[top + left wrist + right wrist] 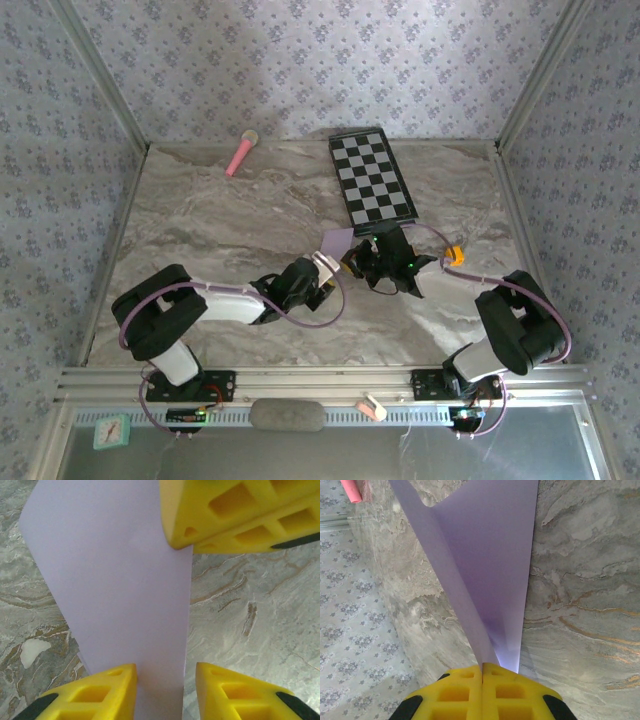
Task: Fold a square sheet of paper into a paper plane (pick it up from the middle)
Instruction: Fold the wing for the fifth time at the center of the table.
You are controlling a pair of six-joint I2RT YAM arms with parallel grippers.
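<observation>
The square sheet of paper, pale lilac and creased into a narrow folded strip, is held above the marble table just in front of the checkered board. My right gripper is shut on one end of it, and the folded paper fans away from the fingertips. My left gripper is open, its yellow fingers standing either side of the paper strip; the left finger overlaps the edge, the right one is a little apart. The right gripper's fingers pinch the strip's far end. From above, both grippers meet mid-table.
A black-and-white checkered board lies just beyond the grippers. A pink microphone-like stick rests at the back left by the wall, also in the right wrist view. A small orange object sits right of the right gripper. Patterned walls enclose the table.
</observation>
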